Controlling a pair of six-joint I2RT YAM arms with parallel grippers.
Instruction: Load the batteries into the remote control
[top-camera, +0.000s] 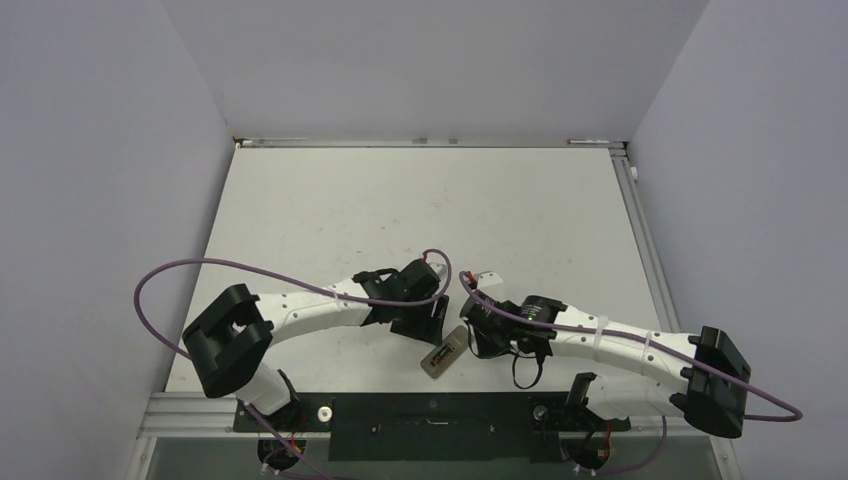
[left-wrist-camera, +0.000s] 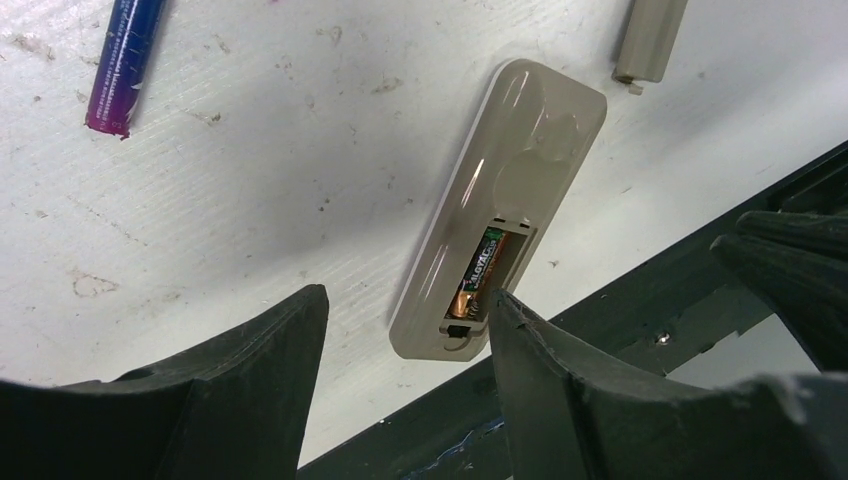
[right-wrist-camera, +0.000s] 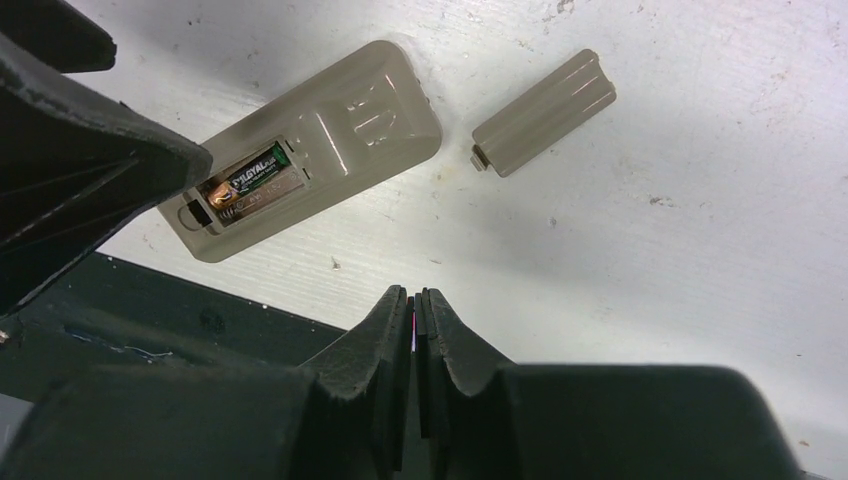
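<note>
The remote control (left-wrist-camera: 500, 190) lies back up on the white table, its battery recess uncovered. A brownish-gold battery (left-wrist-camera: 482, 275) sits in the recess, and it shows in the right wrist view too (right-wrist-camera: 250, 185). The purple-blue battery (left-wrist-camera: 130, 60) lies loose on the table, apart from the remote. My left gripper (left-wrist-camera: 405, 320) hovers open over the remote's recess end, with nothing between its fingers. My right gripper (right-wrist-camera: 413, 300) is shut and empty, just beside the remote (right-wrist-camera: 310, 150). From above, the remote (top-camera: 443, 356) lies between the two grippers, left (top-camera: 425, 325) and right (top-camera: 470, 335).
The beige battery cover (right-wrist-camera: 545, 112) lies loose on the table beside the remote's far end, also seen as the cover (left-wrist-camera: 650, 40) in the left wrist view. The dark front rail (right-wrist-camera: 150, 310) of the table runs close to the remote. Grey walls enclose the table.
</note>
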